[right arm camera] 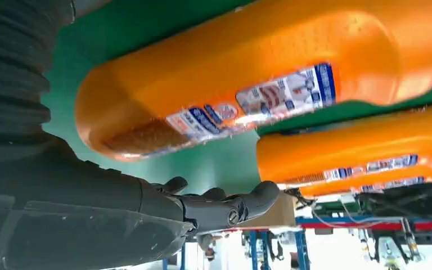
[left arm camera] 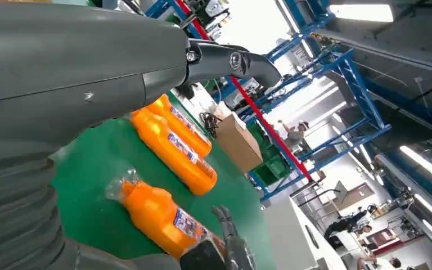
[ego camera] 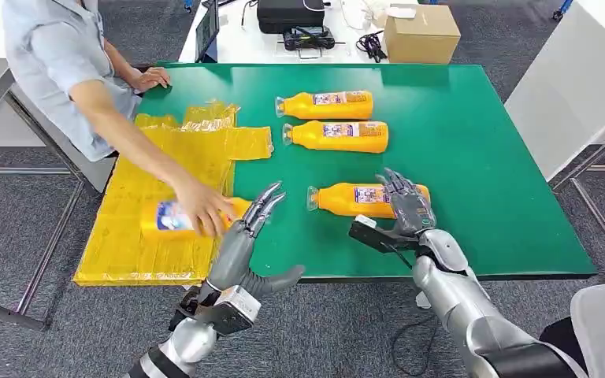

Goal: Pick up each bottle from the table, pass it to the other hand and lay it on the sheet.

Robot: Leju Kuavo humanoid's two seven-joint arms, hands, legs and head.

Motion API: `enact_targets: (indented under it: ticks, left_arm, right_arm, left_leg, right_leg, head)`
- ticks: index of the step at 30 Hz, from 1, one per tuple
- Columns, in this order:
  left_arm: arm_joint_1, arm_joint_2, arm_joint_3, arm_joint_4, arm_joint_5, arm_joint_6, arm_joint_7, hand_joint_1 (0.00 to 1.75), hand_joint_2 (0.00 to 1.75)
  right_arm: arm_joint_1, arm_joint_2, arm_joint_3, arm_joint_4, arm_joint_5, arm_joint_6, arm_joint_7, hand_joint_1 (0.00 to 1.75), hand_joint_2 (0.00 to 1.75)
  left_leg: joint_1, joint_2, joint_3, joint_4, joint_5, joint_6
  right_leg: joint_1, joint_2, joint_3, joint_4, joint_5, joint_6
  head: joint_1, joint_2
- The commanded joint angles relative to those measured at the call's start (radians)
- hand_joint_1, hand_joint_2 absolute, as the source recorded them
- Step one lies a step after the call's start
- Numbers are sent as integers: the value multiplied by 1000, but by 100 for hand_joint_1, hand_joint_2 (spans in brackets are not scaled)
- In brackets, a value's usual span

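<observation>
Both silver arms rise from the near edge of the head view. Nearest the camera, the left arm angles up and forward, its left hand (ego camera: 246,236) held flat with fingers (ego camera: 265,203) straight and apart, thumb swung out to the side; it holds nothing. Just beyond and to the outside of those fingertips lies a bottle (ego camera: 175,218) on the yellow sheet (ego camera: 130,252), and a person's hand (ego camera: 203,206) covers that bottle's middle. The robot's fingertips end just beside the person's hand; whether they touch it I cannot tell.

Right arm reaches forward over the table edge, wrist bent, and the right hand (ego camera: 406,206) sits at the base end of the near bottle (ego camera: 354,198), fingers spread and laid over it. From the right wrist view that near bottle (right arm camera: 259,84) lies just past the thumb (right arm camera: 225,205), which is clear of it, so the hand touches or hovers at the bottle without closing on it; the fingers are apart.

Beyond the right hand, two more bottles lie side by side on the green table (ego camera: 480,157): the middle bottle (ego camera: 337,135) and the far bottle (ego camera: 327,104), all with necks pointing toward the sheet side. In the left wrist view the near bottle (left arm camera: 160,216) lies across from the left thumb (left arm camera: 225,59), with the right hand's fingers at its end.

A cardboard box (ego camera: 421,33) stands well beyond the right hand on a white table.
</observation>
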Motion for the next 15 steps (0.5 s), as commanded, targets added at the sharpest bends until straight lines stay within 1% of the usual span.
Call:
enact_targets:
  ticks: [1, 2, 3, 4, 6, 8, 10, 12, 13, 14, 15]
  left_arm:
    - [-36, 16, -23, 46, 3, -5, 6, 0, 175]
    - [-35, 17, -23, 46, 3, -5, 6, 0, 175]
    - [-35, 17, -23, 45, 3, -5, 6, 0, 175]
    - [-33, 17, -22, 40, 3, -6, 6, 0, 175]
    - [-29, 18, -22, 33, 3, -7, 6, 0, 175]
    - [-25, 19, -22, 30, 1, -8, 7, 0, 175]
    - [-26, 20, -22, 30, 1, -8, 7, 0, 175]
    - [-26, 20, -22, 30, 1, -8, 7, 0, 175]
    - [-26, 20, -21, 31, 1, -8, 7, 0, 175]
    - [-26, 20, -21, 31, 1, -8, 7, 0, 175]
    - [-26, 21, -20, 30, 1, -8, 7, 0, 175]
  right_arm:
    - [-66, -19, 125, 93, 83, 87, 100, 0, 175]
    - [-71, -22, 124, 93, 83, 91, 100, 0, 175]
    - [-75, -25, 132, 93, 89, 92, 100, 0, 175]
    - [-80, -31, 144, 92, 112, 51, 129, 0, 175]
    - [-94, -41, 176, 91, 165, 4, 176, 0, 175]
    - [-104, -45, 186, 91, 193, -24, 209, 0, 175]
    - [-107, -45, 186, 92, 193, -21, 209, 0, 175]
    - [-107, -45, 186, 92, 193, -21, 209, 0, 175]
    - [-108, -44, 183, 92, 195, -25, 219, 0, 175]
    - [-109, -44, 181, 95, 192, -19, 222, 0, 175]
    - [-115, -44, 178, 101, 190, -8, 225, 0, 175]
  left_leg:
    - [1, 1, 2, 0, -1, -1]
    - [1, 1, 4, 0, -1, -2]
    - [0, 1, 2, 0, -1, -1]
    - [1, 2, 4, 0, -2, -2]
    - [0, 1, 2, 0, -1, -1]
    - [1, 2, 3, 1, -2, -2]
    - [0, 1, 1, 0, -1, -1]
    - [1, 2, 5, 0, -2, -3]
    - [0, 1, 1, 0, 0, -1]
    - [1, 1, 4, 0, -2, -2]
    - [0, 1, 1, 0, -1, -1]
  right_leg:
    - [1, 0, 2, -1, 0, -2]
    - [1, 1, 3, -1, -1, -2]
    - [0, 1, 2, 0, -1, -2]
    - [1, 1, 4, 0, -1, -3]
    - [0, 1, 1, 0, -1, -2]
    - [1, 2, 2, 1, -1, -2]
    - [0, 1, 1, 0, 0, -2]
    - [2, 2, 5, 0, -1, -4]
    - [1, 1, 1, 0, 0, -1]
    - [1, 1, 3, 0, -1, -3]
    - [0, 1, 1, 0, 0, -2]
  head:
    - [0, 0]
    - [0, 0]
    - [0, 0]
    - [0, 0]
    - [0, 0]
    - [0, 0]
    - [0, 0]
    - [0, 0]
    - [0, 0]
    - [0, 0]
    - [0, 0]
